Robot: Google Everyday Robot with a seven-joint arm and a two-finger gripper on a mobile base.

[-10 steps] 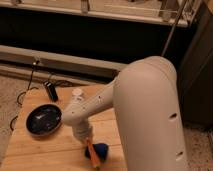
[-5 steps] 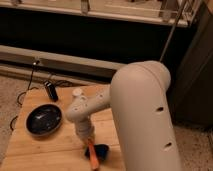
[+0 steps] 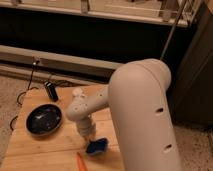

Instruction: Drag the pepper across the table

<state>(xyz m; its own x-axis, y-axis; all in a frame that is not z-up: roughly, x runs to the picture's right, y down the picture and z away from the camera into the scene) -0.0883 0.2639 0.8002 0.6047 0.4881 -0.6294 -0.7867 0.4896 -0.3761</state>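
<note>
Likely end-of-drag step. Pepper (image 3: 80, 161) at near edge of table (image 3: 35, 145), just beside blue cloth (image 3: 96, 146). Gripper (image 3: 89, 136) above cloth, apart from pepper; cannot tell whether released or clenched. Next: re-contact pepper only if more dragging needed.

You face a dark wall panel (image 3: 75, 32) at the far side, with a pale ledge (image 3: 55, 56) beneath it. Speckled floor (image 3: 9, 92) lies left, a dark cabinet (image 3: 196, 75) right.

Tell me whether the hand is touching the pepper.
Apart. The camera view shows the hand beside a blue cloth, with bare table between it and the pepper, which lies nearer the front edge.
</note>
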